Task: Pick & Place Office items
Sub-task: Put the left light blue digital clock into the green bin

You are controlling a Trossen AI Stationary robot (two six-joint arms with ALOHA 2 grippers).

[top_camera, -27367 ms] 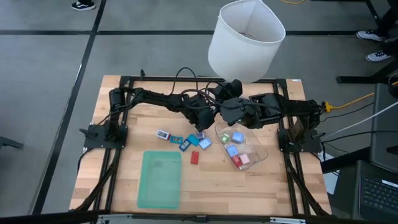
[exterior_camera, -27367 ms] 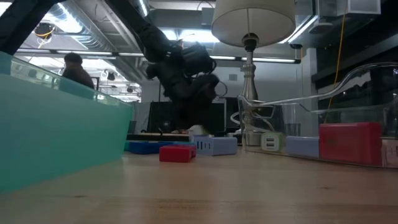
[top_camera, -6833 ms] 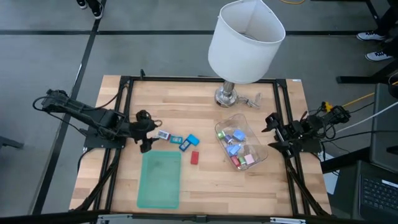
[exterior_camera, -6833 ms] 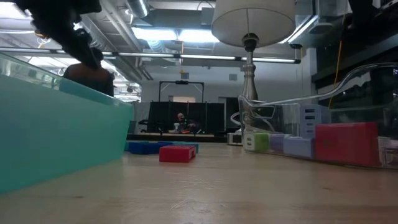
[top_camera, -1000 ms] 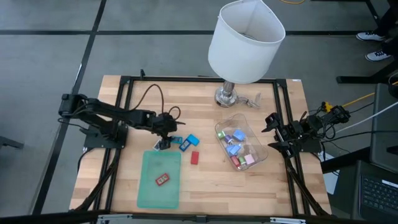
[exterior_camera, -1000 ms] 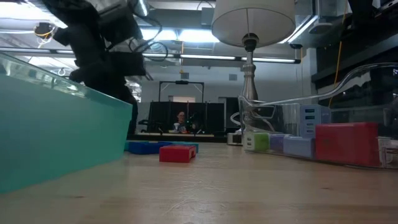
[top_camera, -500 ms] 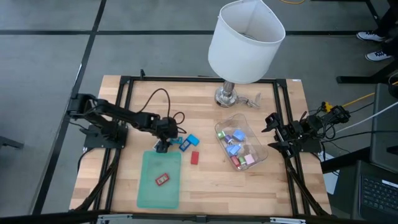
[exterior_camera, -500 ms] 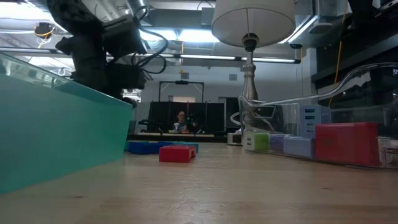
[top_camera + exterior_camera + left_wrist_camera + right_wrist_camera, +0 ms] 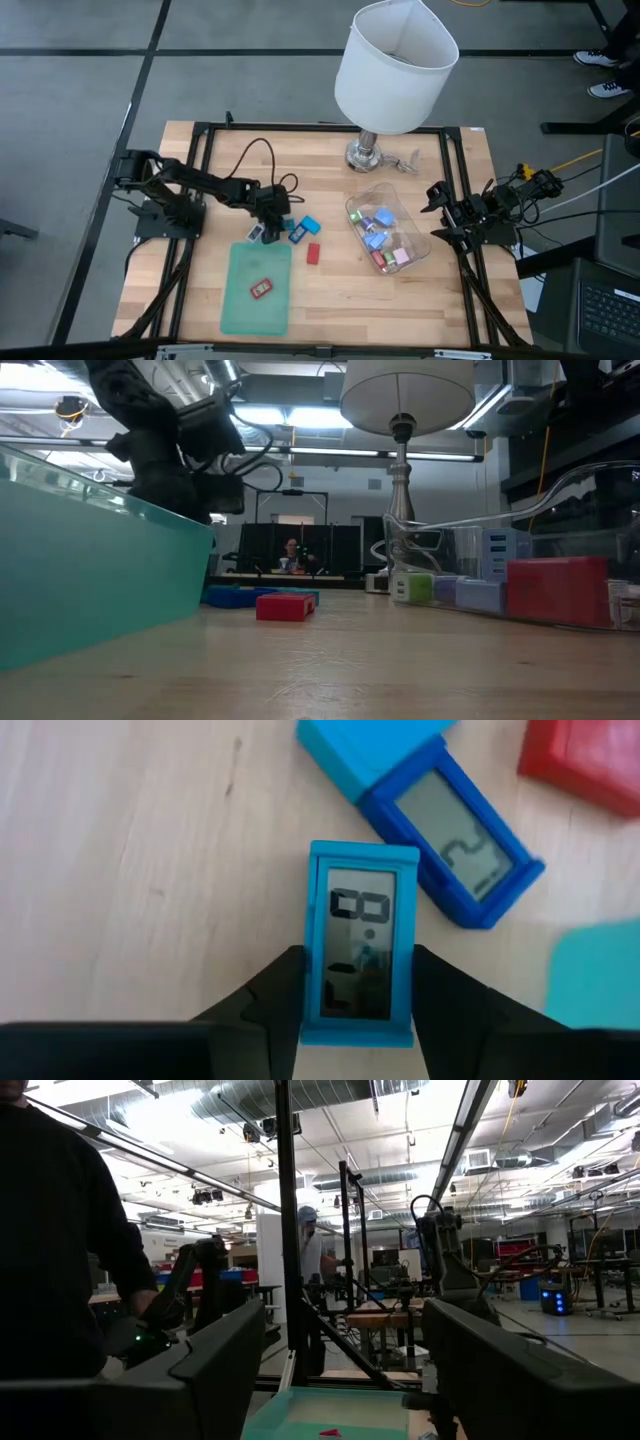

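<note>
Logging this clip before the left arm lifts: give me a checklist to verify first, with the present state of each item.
1. Light blue item with a screen sits between the left gripper's fingers: ok, one finger at each long side.
2. Grip firm enough to lift: cannot tell; contact looks close, squeeze not visible.
3. Neighbours clear of the grasp: no, the dark blue item lies right against the light blue one; the red item lies apart from it.
4. Green tray has room: ok, only one small red piece lies in it.
5. Right gripper out of the way: ok, parked at the table's right edge, open.
6. Clear tub undisturbed: ok.
</note>
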